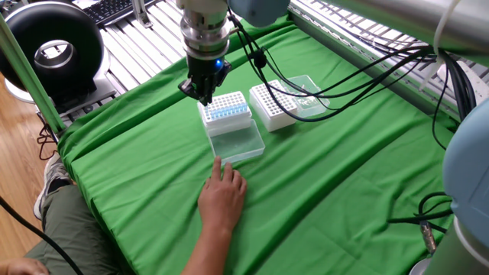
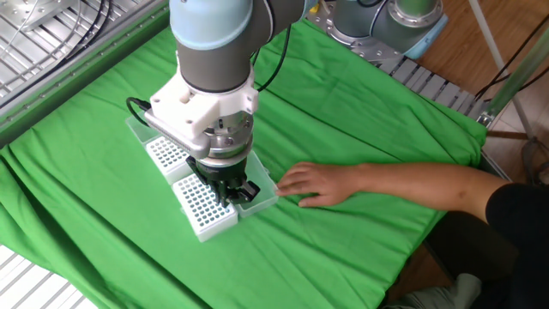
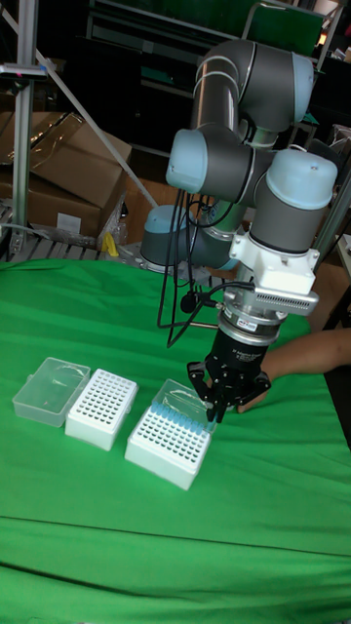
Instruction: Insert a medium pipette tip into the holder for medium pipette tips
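Observation:
The holder (image 1: 227,111) is a white perforated rack with rows of blue pipette tips along one side. It also shows in the other fixed view (image 2: 206,208) and the tall view (image 3: 170,446). My gripper (image 1: 204,96) points straight down over the rack's near left corner, by the blue tips (image 3: 175,416). Its fingers (image 3: 212,413) are drawn together to a point just above the rack. Whether a medium pipette tip sits between them is too small to tell. In the other fixed view the gripper (image 2: 226,194) hides part of the rack.
A second white rack (image 1: 272,106) stands beside the first, and a clear lid (image 1: 310,95) lies beyond it. Another clear lid (image 1: 238,142) lies in front of the holder. A person's hand (image 1: 224,192) rests on the green cloth (image 1: 344,176) just below it.

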You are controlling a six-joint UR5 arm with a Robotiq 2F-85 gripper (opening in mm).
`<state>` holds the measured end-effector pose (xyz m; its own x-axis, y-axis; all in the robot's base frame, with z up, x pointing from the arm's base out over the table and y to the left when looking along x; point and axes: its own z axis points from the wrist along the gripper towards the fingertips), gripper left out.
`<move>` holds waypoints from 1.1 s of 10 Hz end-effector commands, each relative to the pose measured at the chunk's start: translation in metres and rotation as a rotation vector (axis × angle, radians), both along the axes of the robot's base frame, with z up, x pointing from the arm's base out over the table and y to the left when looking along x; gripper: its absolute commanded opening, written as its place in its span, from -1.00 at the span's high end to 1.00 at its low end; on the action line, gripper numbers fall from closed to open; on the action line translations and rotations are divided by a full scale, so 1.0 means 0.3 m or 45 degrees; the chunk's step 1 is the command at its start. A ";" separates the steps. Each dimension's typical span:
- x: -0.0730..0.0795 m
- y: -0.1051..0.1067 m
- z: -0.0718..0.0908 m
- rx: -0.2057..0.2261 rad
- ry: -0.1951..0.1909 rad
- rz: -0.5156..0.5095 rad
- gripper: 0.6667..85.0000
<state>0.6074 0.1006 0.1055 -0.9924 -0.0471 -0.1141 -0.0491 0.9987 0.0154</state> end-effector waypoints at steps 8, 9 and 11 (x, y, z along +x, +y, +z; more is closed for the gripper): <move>-0.030 0.012 -0.078 0.008 0.044 0.102 0.36; -0.032 0.013 -0.080 0.007 0.046 0.108 0.34; -0.040 -0.009 -0.080 -0.024 0.061 0.109 0.35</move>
<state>0.5988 0.1004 0.0822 -0.9886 -0.1271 -0.0806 -0.1281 0.9917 0.0066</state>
